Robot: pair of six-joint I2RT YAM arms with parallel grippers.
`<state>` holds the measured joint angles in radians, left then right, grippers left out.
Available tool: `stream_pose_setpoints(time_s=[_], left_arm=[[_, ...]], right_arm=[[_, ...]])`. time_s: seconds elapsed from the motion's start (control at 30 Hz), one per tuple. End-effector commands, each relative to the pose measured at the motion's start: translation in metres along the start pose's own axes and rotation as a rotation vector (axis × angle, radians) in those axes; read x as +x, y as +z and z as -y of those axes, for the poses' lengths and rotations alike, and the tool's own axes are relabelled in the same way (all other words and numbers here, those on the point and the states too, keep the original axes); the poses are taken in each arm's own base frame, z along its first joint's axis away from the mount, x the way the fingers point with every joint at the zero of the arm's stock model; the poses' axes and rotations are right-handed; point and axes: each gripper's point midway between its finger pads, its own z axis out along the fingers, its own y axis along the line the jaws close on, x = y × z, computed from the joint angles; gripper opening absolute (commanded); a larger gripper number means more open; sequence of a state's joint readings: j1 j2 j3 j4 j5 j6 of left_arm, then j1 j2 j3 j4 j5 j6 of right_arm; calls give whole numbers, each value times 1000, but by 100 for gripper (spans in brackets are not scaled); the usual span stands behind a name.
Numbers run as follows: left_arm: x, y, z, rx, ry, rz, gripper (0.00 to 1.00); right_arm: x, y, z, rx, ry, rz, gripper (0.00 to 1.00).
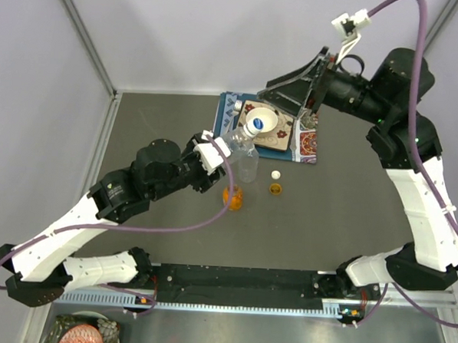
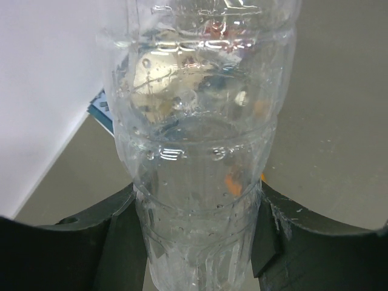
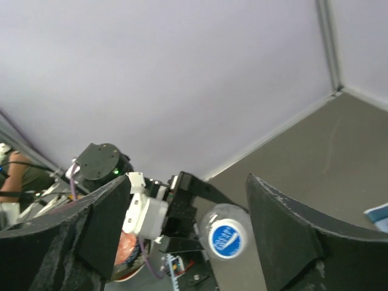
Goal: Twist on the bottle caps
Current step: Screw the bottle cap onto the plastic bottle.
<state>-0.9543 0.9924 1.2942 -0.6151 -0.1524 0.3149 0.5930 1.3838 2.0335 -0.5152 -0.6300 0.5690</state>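
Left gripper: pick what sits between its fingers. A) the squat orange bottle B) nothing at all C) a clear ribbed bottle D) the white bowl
C: in the left wrist view the clear ribbed bottle stands upright, pinched on both sides by the fingers of the left gripper, while the orange bottle stands apart in the top view.

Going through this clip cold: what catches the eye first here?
The clear bottle gripped by the left gripper at mid-table stands out first, with a blue-and-white cap on its neck. The right gripper is open and empty, pointing at that cap from a distance. Beside the bottle are a squat orange bottle, a loose white cap and an orange cap.
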Motion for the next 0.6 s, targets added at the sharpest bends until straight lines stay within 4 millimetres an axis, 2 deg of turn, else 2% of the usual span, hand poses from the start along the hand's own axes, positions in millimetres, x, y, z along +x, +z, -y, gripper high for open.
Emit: stream_pose_setpoints(time_s=[0.0,0.07,0.17,0.23,0.27,0.33,0.37,0.43,0.47,0.5,0.53,0.57], left_arm=[[-10,-13,18,110,-80,60,38],[-17,-20,33,206,-89,93,37],[-34,-34,43,291,-91,147,36],[-61,-55,43,327,-97,288,37],[-68,-61,44,339,-95,343,37],[-77,-70,54,395,-124,409,34],[-77,-71,57,419,-150,403,34],[-83,-72,65,496,-255,396,34],[-83,-71,62,510,-293,403,34],[-73,-71,79,612,-360,382,34],[-75,-77,80,632,-370,426,33],[-86,-79,78,637,-354,507,33]], right_arm=[[-23,-12,1,9,-72,55,80],[-25,-12,10,24,-83,56,84],[-23,-13,27,65,-118,54,86],[-19,-17,37,88,-156,55,86],[-17,-17,37,77,-169,53,87],[-16,-22,31,46,-201,64,87],[-18,-23,22,8,-232,77,88],[-18,-28,17,-8,-272,85,89],[-21,-33,8,-38,-305,92,89],[-21,-35,4,-58,-317,90,90],[-21,-36,-1,-82,-328,89,92],[-21,-38,-12,-141,-364,88,93]])
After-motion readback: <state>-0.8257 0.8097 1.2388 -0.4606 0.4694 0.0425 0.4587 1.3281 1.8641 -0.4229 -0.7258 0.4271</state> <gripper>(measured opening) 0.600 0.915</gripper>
